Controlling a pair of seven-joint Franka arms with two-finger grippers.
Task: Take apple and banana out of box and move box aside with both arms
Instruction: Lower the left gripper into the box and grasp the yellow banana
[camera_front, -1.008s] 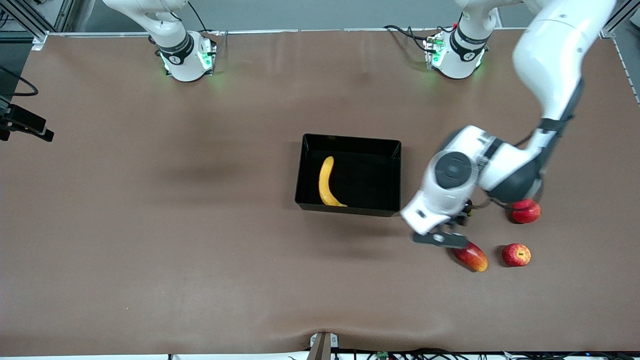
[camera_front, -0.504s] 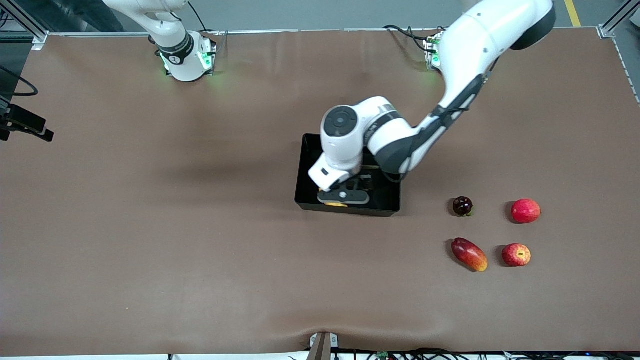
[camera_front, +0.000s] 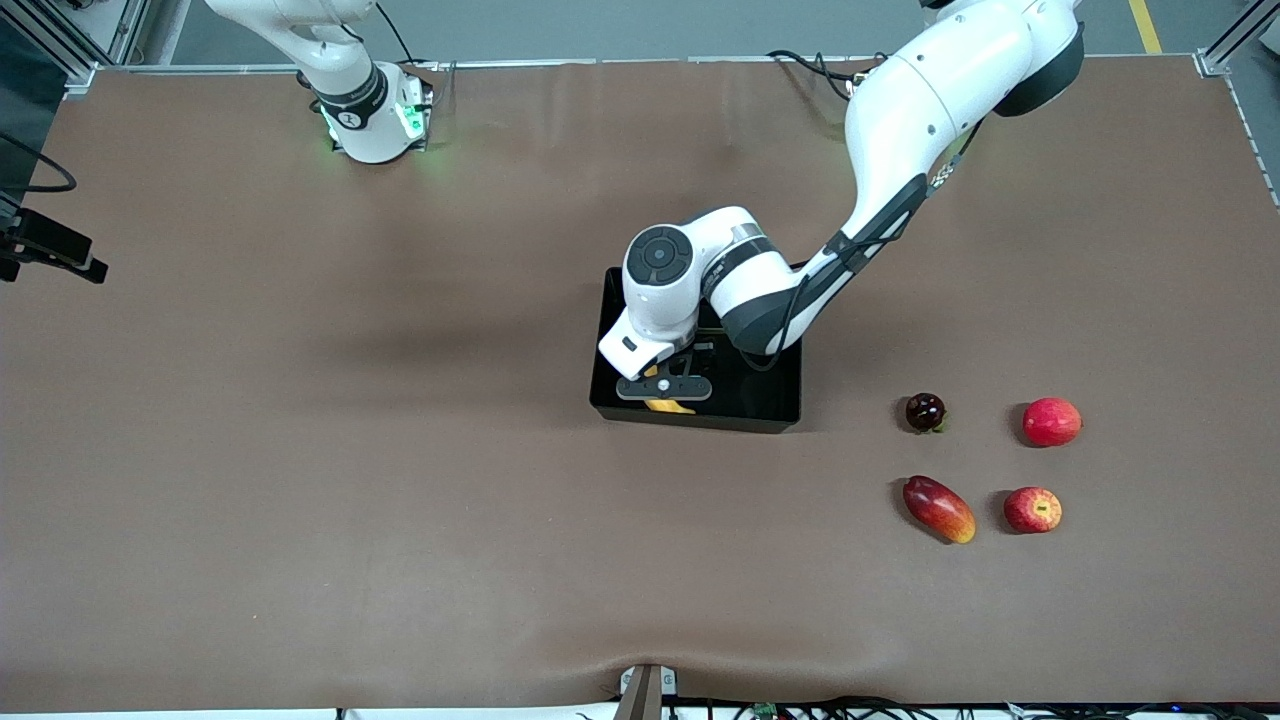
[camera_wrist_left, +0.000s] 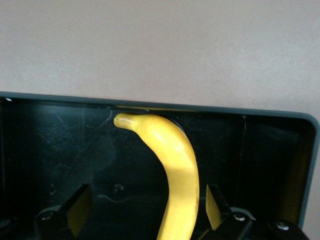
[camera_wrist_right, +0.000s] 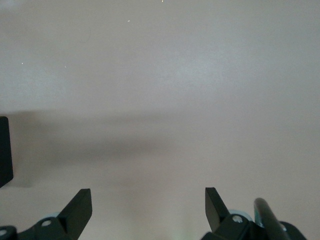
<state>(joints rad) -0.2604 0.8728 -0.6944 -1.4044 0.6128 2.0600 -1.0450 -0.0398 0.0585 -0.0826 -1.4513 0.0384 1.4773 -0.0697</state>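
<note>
Desk (camera_front: 300, 450): brown cover, my two bases bolted along one edge. On it: one black bin (camera_front: 770, 400) near the middle; toward my left arm's end, a dark round fruit (camera_front: 925, 411), a pinkish-red round fruit (camera_front: 1051, 421), and nearer the front camera a mango (camera_front: 939, 509) and a small red apple (camera_front: 1033, 509).

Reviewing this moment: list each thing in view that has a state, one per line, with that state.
left gripper: open, above the box, fingers either side of the banana
right gripper: open, empty, over bare table; arm waits
banana: lying in the box, not gripped
box: upright on the table, holding only the banana
apple: on the table, outside the box
</note>
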